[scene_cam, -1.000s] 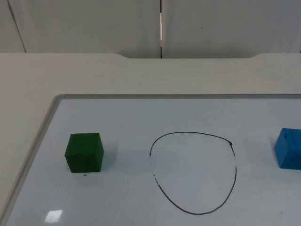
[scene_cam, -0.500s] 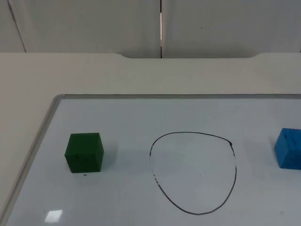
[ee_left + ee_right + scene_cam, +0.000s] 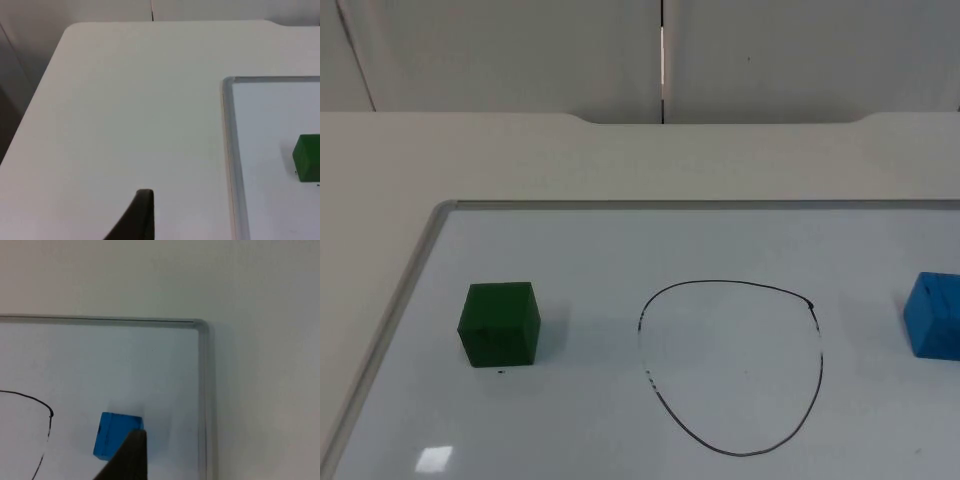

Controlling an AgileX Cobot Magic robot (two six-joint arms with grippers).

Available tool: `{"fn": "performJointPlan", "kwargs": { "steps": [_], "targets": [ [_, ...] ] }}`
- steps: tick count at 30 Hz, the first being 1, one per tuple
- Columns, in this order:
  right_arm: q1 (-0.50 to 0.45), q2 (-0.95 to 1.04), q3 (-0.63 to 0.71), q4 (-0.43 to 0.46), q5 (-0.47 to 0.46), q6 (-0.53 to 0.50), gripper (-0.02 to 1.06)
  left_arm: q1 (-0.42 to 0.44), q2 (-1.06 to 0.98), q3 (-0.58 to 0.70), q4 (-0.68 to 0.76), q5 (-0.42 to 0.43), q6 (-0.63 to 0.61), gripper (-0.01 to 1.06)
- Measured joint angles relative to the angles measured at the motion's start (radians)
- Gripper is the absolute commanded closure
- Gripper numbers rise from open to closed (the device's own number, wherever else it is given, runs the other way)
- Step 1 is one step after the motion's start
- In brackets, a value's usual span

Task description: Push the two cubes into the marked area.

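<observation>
Looks like a lab / robot test bench, not a home. Plain white table w/ rounded cut-out edge butts against a grey partition wall made of panels, seam visible just behind the table. On the table lies a whiteboard w/ metal frame, used as work surface; a hand-drawn marker outline sits on it. Two plain coloured cubes, green & blue, on the whiteboard either side of the outline — typical test props.
</observation>
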Motion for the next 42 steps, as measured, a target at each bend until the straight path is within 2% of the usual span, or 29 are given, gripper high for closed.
{"fn": "performJointPlan", "kwargs": {
  "steps": [3,6,8,10,12,13,16,17,18,22,23,26,36,42],
  "targets": [
    [0.0,0.0,0.0,0.0,-0.01,0.0,0.0,0.0,0.057,-0.003,-0.002,-0.04,-0.002,0.0],
    [0.0,0.0,0.0,-0.006,-0.016,0.0,0.0,0.0,0.159,-0.003,-0.022,-0.132,-0.002,0.0],
    [0.0,0.0,0.0,-0.006,-0.016,0.0,0.0,0.0,0.198,-0.005,-0.031,-0.16,-0.002,0.02],
    [0.0,0.0,0.0,-0.006,-0.016,0.0,0.0,0.0,0.3,-0.015,-0.043,-0.221,-0.002,0.09],
    [0.0,0.0,0.0,-0.006,-0.018,0.0,0.0,0.0,0.324,-0.02,-0.046,-0.23,-0.002,0.21],
    [0.0,0.0,0.0,-0.006,-0.026,0.0,0.0,0.0,0.395,-0.029,-0.048,-0.248,-0.002,0.21],
    [0.0,0.0,0.0,-0.006,-0.045,0.0,0.0,0.0,0.517,-0.041,-0.061,-0.292,-0.002,0.44],
    [0.0,0.0,0.0,-0.006,-0.045,0.0,0.0,0.0,0.517,-0.041,-0.061,-0.292,-0.002,0.56],
    [0.0,0.0,0.0,-0.006,-0.047,0.0,0.0,0.0,0.548,-0.041,-0.061,-0.313,-0.002,0.56],
    [0.0,0.0,0.0,-0.006,-0.048,0.0,0.0,0.0,0.644,-0.041,-0.058,-0.378,-0.002,0.89],
    [0.0,0.0,0.0,-0.006,-0.048,0.0,0.0,0.0,0.668,-0.041,-0.057,-0.405,-0.002,0.89],
    [0.0,0.0,0.0,0.0,-0.052,0.0,0.0,0.0,0.765,-0.041,-0.05,-0.507,0.001,1.05],
    [0.0,0.0,0.0,0.01,-0.073,0.0,0.0,0.0,0.99,-0.043,-0.013,-0.655,0.001,1.05],
    [0.0,0.0,0.0,0.021,-0.073,0.002,0.0,0.0,1.163,-0.074,-0.016,-0.667,0.001,1.05]
  ]
}}
